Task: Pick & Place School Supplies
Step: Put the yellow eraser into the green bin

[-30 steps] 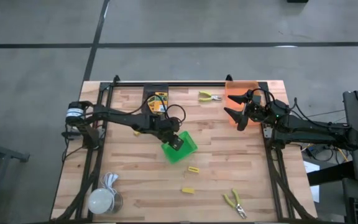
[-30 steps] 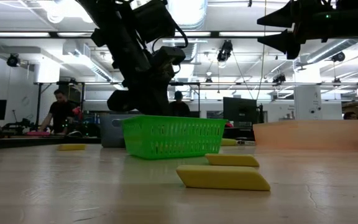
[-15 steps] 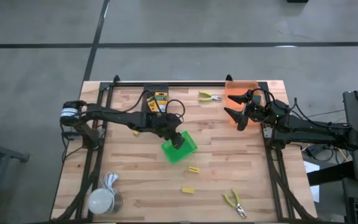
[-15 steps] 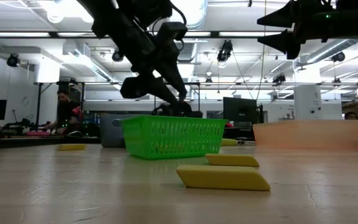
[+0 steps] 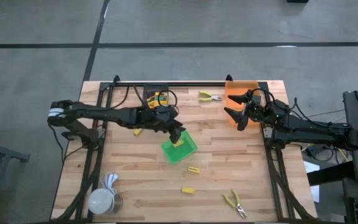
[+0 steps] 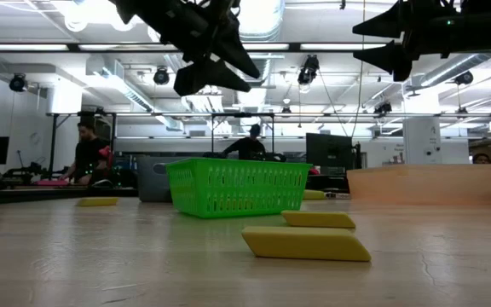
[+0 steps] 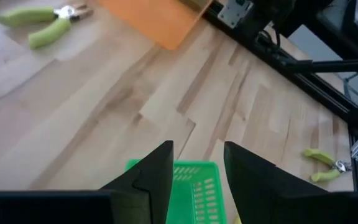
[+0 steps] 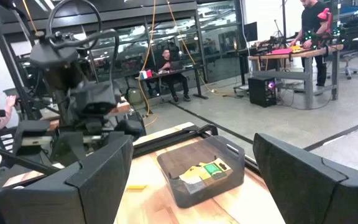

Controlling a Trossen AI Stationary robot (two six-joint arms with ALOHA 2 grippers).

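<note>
**Even overhead light, backlit low view**

Bright ceiling lights (image 6: 254, 13) flare white in the low view, turning the arms into dark silhouettes. The nearest yellow block (image 6: 305, 243) looks soft, out of focus. From above, the wooden tabletop (image 5: 229, 155) is evenly lit with faint shadows. Both wrist views are bright, their own fingers blurred.

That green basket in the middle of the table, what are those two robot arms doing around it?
The left gripper hangs open and empty just above the green basket; a yellow piece lies inside it. The right gripper waits open near the orange bin. Three yellow blocks and two pairs of pliers lie out on the table.
</note>
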